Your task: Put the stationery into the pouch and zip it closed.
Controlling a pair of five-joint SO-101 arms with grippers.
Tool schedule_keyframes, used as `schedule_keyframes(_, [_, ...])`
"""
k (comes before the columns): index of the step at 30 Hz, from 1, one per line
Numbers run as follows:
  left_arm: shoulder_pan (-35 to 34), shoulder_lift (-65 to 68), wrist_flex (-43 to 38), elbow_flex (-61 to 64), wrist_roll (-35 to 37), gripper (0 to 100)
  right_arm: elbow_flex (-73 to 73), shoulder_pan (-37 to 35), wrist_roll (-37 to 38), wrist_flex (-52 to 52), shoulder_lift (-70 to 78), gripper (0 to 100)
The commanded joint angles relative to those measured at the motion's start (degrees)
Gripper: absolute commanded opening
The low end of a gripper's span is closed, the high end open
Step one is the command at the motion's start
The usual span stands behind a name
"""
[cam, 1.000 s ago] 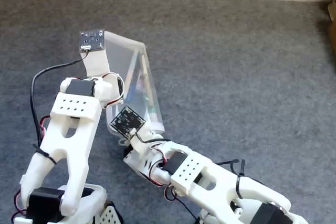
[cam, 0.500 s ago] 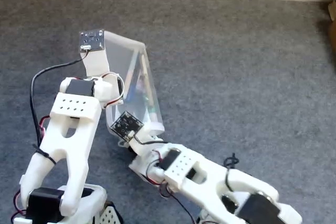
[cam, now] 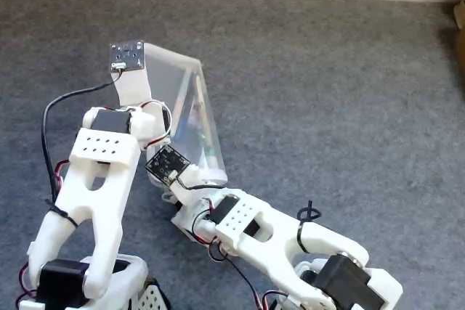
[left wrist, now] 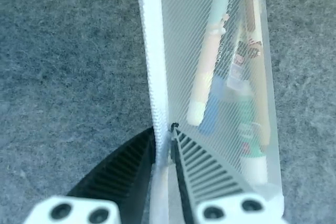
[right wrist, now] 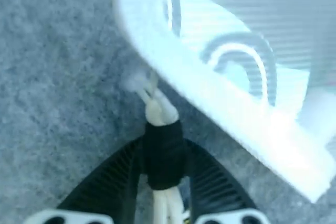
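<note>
1. Pouch (cam: 185,99), translucent and ribbed, sits on the grey surface (cam: 341,85) between my two arms. It stands tilted rather than lying flat. In the high view its long side runs from next to my left wrist down to my right wrist.
2. My left end effector (left wrist: 163,142) is clenched on the pouch (left wrist: 210,35). Its two dark jaws pinch the white edge band, one on each side. From the fingertips the pouch stretches straight away, with the band on one side and the clear wall spreading out on the other.
3. My right end effector (right wrist: 163,153) is clenched on the zipper pull (right wrist: 163,163), which is squeezed between both jaws. The pouch (right wrist: 226,82) lies just past the fingertips. Its rounded white corner is close in front of them but not between them.
4. Stationery (left wrist: 223,72) is inside the pouch and shows through the wall. I see several pens lying lengthwise, among them a pale one, a blue one and a green one with a white end. They are bunched toward the side away from the band I grip. In the high view they appear as thin streaks (cam: 196,117) inside the pouch.
5. The zipper pull is a short black tab. A white cord (right wrist: 157,111) runs out of it to the edge of the pouch.
</note>
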Motion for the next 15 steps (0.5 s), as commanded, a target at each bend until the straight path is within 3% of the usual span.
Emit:
schedule_keyframes(1, [-1.80,-0.22,-0.97,-0.22,0.09,1,-3.82,2.42,2.90,3.56,-0.66,0.3])
schedule_keyframes(15, [-6.29,-0.31,-0.88,-0.57,0.18,1,-3.38,13.85,7.82,15.87,-4.35,0.4])
